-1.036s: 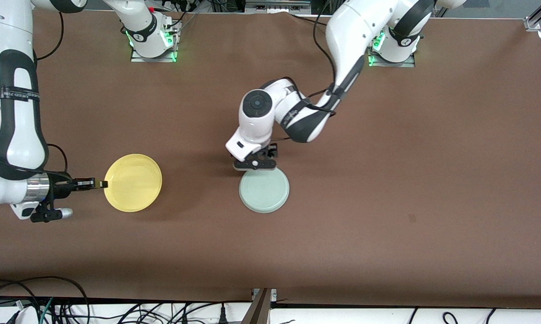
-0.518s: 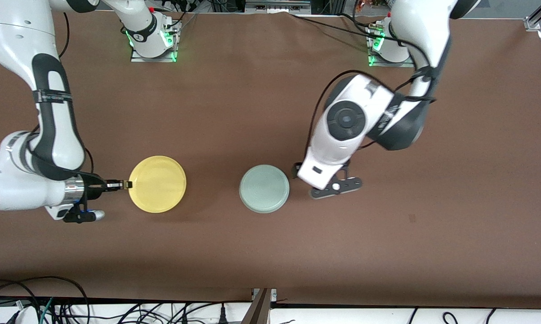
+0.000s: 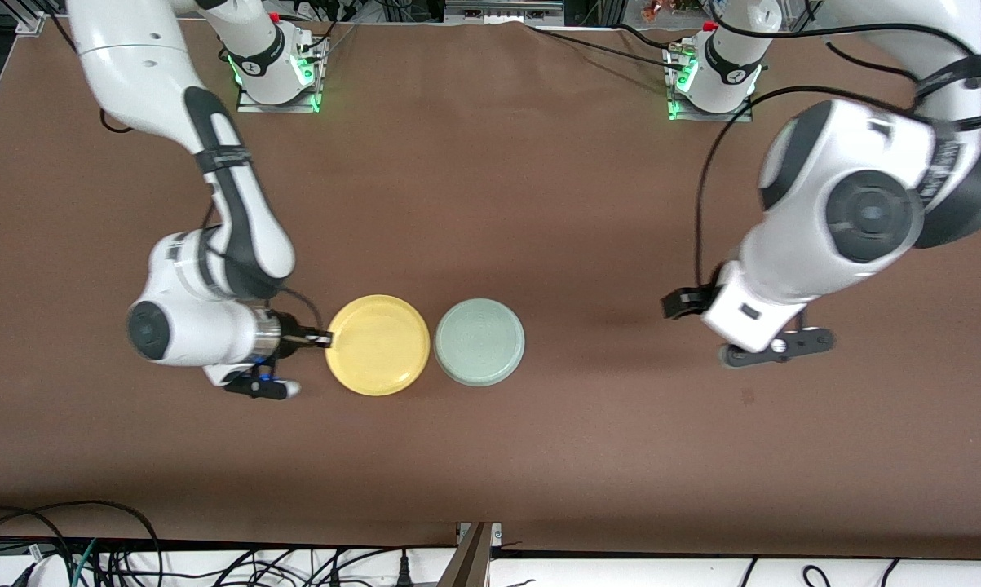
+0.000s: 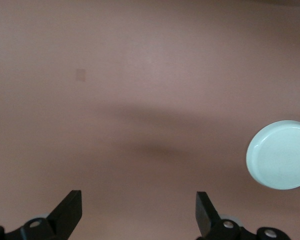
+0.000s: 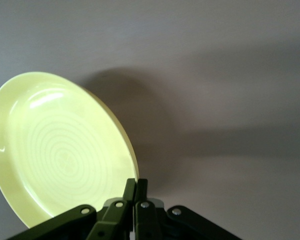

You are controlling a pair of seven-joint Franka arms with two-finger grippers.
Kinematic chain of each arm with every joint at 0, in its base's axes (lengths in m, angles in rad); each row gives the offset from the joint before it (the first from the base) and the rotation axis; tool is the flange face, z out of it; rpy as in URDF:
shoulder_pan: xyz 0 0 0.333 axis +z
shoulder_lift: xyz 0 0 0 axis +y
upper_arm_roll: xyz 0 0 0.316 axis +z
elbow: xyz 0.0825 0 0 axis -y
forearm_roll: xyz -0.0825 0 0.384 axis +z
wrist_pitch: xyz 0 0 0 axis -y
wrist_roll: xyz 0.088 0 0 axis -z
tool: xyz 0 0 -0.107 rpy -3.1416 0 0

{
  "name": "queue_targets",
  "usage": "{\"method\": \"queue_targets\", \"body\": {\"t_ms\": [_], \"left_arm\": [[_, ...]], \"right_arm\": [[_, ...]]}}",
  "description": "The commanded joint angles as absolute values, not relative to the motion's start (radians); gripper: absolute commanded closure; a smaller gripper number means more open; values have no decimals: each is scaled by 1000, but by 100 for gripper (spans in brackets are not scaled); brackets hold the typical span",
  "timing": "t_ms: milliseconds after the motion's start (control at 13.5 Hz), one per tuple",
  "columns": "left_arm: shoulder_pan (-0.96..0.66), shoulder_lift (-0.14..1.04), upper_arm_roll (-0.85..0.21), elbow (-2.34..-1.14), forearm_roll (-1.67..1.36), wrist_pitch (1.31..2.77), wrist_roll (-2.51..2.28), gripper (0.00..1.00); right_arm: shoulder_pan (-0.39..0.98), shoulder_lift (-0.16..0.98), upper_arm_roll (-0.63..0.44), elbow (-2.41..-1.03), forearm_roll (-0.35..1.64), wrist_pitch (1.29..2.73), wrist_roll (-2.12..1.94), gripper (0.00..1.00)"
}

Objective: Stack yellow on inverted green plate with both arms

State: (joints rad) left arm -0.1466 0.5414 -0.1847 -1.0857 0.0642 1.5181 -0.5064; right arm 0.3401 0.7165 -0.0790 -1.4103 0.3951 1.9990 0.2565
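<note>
We found the right gripper with its jaws clamped on the rim of the yellow plate, at the edge of the plate toward the right arm's end of the table. In the right wrist view the jaws were pressed together on that rim, and the plate stood tilted, with a shadow on the table under it; we judged it held clear of the surface, at least on its free side.

From the jaws outward, the yellow plate extended toward the green plate, and the two rims stood just beside each other, touching or nearly so; we could not tell which. The green plate lay inverted near the middle of the table, base uppermost, with nothing on it. The line from jaws through yellow plate to green plate ran straight along the table's length.

We judged that the coming move turned on this: the yellow plate must be carried on along that same line and raised enough for its rim to clear the green base.

The left gripper waited with jaws spread wide and empty over bare table toward the left arm's end, well apart from both plates. The right arm was plainly the nearer.
</note>
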Motion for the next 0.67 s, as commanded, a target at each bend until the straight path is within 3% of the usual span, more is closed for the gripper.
{"method": "queue_targets", "body": {"t_ms": [0, 370, 592], "left_arm": [[-118, 476, -193, -1121, 40, 1470, -465, 0], [-86, 375, -166, -1147, 55, 1341, -303, 0], [-84, 198, -103, -1369, 54, 1414, -244, 0]], "right_arm": [[422, 716, -91, -1433, 448, 2066, 357, 100], [547, 751, -90, -1447, 459, 2212, 435, 100], [587, 776, -89, -1448, 457, 2252, 462, 100]]}}
